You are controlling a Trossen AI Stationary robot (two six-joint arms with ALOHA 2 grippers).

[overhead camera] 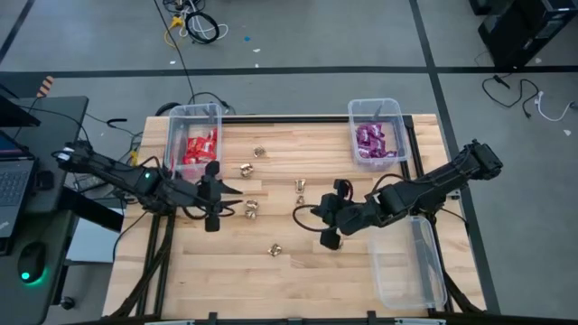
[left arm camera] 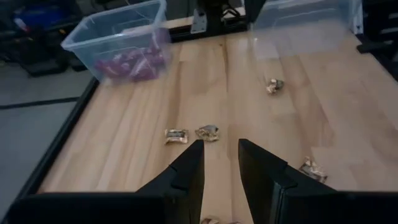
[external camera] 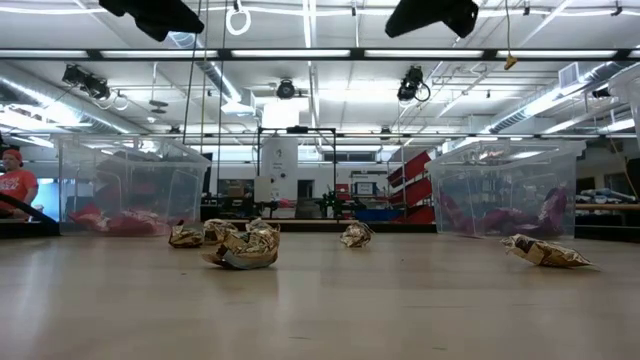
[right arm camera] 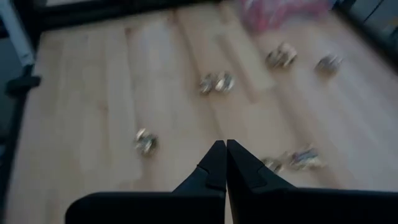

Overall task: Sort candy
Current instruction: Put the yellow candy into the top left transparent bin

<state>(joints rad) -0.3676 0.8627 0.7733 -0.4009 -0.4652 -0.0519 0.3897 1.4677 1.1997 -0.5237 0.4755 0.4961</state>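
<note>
Over the middle of the counter [overhead camera: 289, 271], the left gripper [overhead camera: 237, 191] hovers with jaws apart and empty, the right gripper [overhead camera: 295, 214] with jaws together. Gold candy [overhead camera: 252, 209] lies scattered between them; farther back, red packets [overhead camera: 200, 147] and purple packets [overhead camera: 370, 141] fill two bins.

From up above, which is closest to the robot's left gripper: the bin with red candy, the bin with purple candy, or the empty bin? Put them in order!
Measured from the left gripper:
1. Bin of red candy: closest, at the table's far left corner.
2. Bin of purple candy: farther, across at the far right corner.
3. Empty bin: farthest, along the table's near right edge.
</note>
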